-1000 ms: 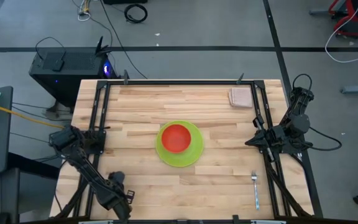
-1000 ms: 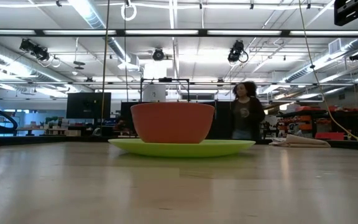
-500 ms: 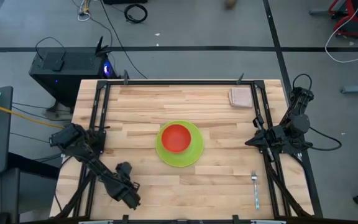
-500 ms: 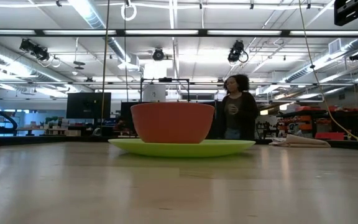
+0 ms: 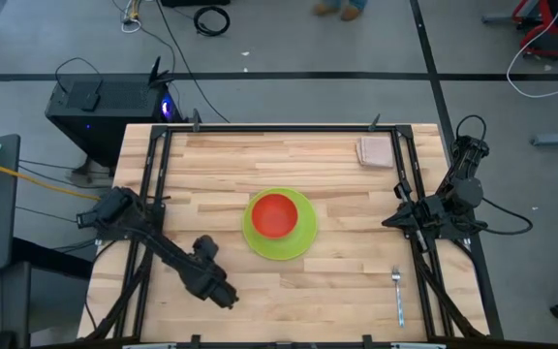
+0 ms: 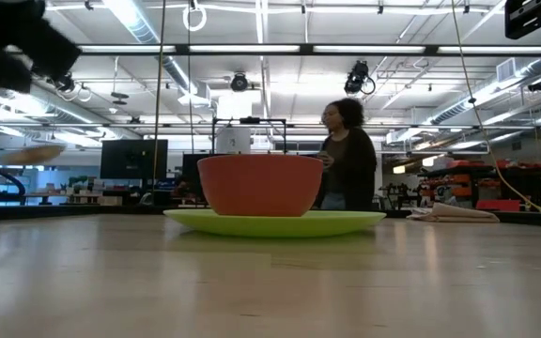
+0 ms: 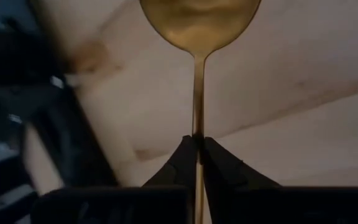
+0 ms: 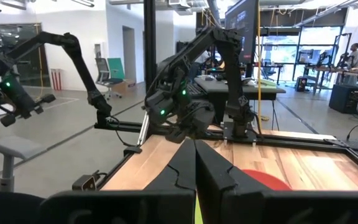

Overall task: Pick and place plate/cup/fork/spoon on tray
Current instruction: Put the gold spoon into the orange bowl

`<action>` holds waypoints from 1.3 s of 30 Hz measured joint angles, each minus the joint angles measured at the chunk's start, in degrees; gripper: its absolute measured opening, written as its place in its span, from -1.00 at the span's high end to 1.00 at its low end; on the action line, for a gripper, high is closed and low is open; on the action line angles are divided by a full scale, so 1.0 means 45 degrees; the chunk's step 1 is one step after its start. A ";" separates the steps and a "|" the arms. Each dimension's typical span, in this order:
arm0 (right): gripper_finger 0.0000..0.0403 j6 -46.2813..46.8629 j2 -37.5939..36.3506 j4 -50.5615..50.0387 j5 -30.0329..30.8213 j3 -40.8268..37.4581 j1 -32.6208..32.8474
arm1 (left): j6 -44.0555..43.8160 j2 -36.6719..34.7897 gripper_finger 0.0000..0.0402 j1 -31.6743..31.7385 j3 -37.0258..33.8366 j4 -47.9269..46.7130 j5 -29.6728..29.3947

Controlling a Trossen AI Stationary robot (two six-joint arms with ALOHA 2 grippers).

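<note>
The lime-green plate (image 5: 279, 233) lies flat at the table's middle, and the red-orange cup (image 5: 276, 214) stands upright on it; both also show in the low view, plate (image 6: 275, 222) and cup (image 6: 261, 185). The silver fork (image 5: 398, 295) lies flat at the near right. My left gripper (image 5: 225, 295) is near the table's near edge, left of the plate, shut on the golden spoon (image 7: 197, 25). The spoon shows blurred in the low view (image 6: 32, 152). My right gripper (image 8: 195, 152) waits shut and empty at the table's right edge. My left gripper pinches the spoon's thin handle (image 7: 197, 127) between its two fingertips. The handle runs forward out of the fingers, with the round bowl (image 7: 197, 18) at the far end. The spoon is lifted clear of the table, roughly level.
A pinkish-beige square pad (image 5: 374, 150) lies at the far right corner. A black frame (image 5: 153, 174) runs along the table's sides. A person (image 6: 344, 155) walks in the room behind the table. Bare wood lies between the plate and the near edge.
My left gripper has gone from the near left corner toward the table's right and a little away from the near edge, toward the plate, carrying the spoon clear of the table. It has come into the low view at the upper left.
</note>
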 joint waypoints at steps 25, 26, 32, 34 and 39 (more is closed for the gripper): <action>0.98 0.0242 0.0000 -0.0005 -0.0005 0.0000 0.0001 | 1.1748 0.0077 0.90 0.6562 0.4929 -0.0189 -0.1392; 0.98 0.0315 0.0000 -0.0007 -0.0002 0.0000 -0.0004 | 1.2142 0.0143 0.91 0.6754 0.4929 0.0057 -0.1258; 0.98 0.0398 0.0015 -0.0108 0.0000 0.0000 0.0001 | 1.3883 0.0744 0.93 0.7401 0.4924 0.1405 -0.0076; 0.98 0.0410 0.0028 -0.0125 -0.0004 0.0000 0.0000 | 1.4267 0.0943 0.90 0.7506 0.4929 0.1639 0.0280; 0.98 0.0822 0.0029 -0.0498 0.0000 0.0000 -0.0003 | 1.4696 0.1200 0.90 0.7749 0.4913 0.1730 0.0634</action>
